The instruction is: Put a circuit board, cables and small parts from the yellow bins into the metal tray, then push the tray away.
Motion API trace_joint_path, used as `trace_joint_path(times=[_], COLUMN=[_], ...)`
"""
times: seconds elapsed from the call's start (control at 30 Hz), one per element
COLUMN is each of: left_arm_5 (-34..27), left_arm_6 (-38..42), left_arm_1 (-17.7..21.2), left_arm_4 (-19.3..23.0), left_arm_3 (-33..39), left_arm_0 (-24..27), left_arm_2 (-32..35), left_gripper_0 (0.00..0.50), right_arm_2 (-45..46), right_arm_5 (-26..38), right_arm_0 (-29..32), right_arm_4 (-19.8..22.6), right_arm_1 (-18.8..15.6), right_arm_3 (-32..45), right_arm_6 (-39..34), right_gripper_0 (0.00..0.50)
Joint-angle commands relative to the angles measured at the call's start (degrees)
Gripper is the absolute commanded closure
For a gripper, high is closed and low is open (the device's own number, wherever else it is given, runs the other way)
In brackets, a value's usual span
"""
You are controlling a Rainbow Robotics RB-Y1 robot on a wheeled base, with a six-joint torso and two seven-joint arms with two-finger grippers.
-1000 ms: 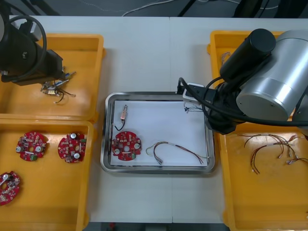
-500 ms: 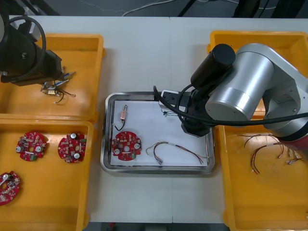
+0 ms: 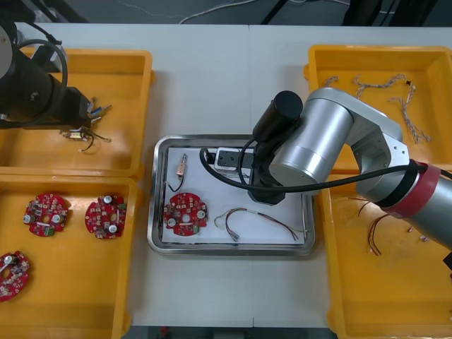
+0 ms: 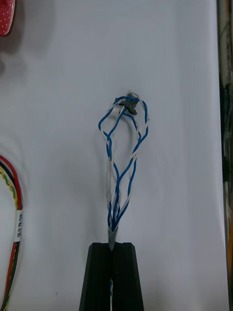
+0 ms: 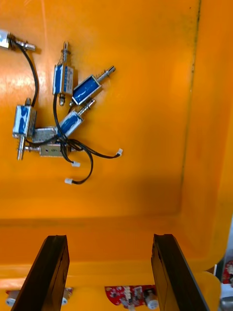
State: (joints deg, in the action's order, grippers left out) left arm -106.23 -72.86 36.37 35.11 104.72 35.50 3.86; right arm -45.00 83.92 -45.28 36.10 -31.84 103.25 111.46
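The right gripper (image 4: 112, 245), over the white inside of the metal tray (image 3: 157, 212), is pinched tight on a twisted blue and white cable (image 4: 121, 160) that loops out beyond its fingertips. The tray holds a round red circuit board (image 3: 185, 213), a red and yellow cable (image 3: 258, 215) and a small metal part (image 3: 181, 167). The left gripper (image 5: 109, 238), fingers spread wide, hovers in a yellow bin (image 5: 145, 146) near a cluster of small metal parts (image 5: 58, 116).

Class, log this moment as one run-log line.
right gripper: shut on blue and white cable, above tray | left gripper: open, above left bin of small metal parts
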Motion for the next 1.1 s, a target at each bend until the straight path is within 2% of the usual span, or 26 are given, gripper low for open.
trace_joint_path(times=[0.03, 0.07, 0.13, 0.2, 0.47, 0.87, 1.1], left_arm_5=[2.96, 3.23, 4.28, 5.33, 13.07, 16.32, 19.13], left_arm_6=[-2.29, -2.38, -2.64, -3.08, -6.51, -7.3, -8.18], left_arm_1=[1.43, 1.43, 1.43, 1.43, 1.34, 0.9, 0.9], left_arm_4=[-1.1, -1.1, -1.19, -1.19, -1.36, -2.68, -3.74], left_arm_3=[-0.75, -0.93, -1.8, -3.12, -12.53, -21.05, -26.33], left_arm_0=[-0.43, -0.43, -0.43, -0.43, 0.97, 5.54, 8.53], left_arm_2=[2.3, 2.38, 2.91, 3.44, 4.58, 4.58, 4.58], left_gripper_0=[0.0, 0.0, 0.0, 0.0, 0.0, 0.0, 0.0], right_arm_2=[-2.2, -2.2, -2.2, -2.2, -1.32, 6.06, 11.86], right_arm_5=[-1.92, -1.92, -1.74, -1.48, 0.28, 14.08, 22.16], right_arm_0=[-2.7, -2.7, -2.7, -2.7, -3.05, -2.97, -1.3], right_arm_4=[-0.59, -0.59, -0.59, -0.59, -1.47, -1.74, -0.68], right_arm_1=[1.26, 1.35, 1.35, 1.35, 1.7, 2.23, 2.14], right_arm_3=[-0.86, -0.86, -0.86, -0.77, -0.42, 8.02, 14.7], right_arm_6=[3.07, 3.15, 3.68, 3.86, 3.77, 2.63, -7.48], right_gripper_0=[0.402, 0.35, 0.101, 0.0, 0.0, 0.0, 0.0])
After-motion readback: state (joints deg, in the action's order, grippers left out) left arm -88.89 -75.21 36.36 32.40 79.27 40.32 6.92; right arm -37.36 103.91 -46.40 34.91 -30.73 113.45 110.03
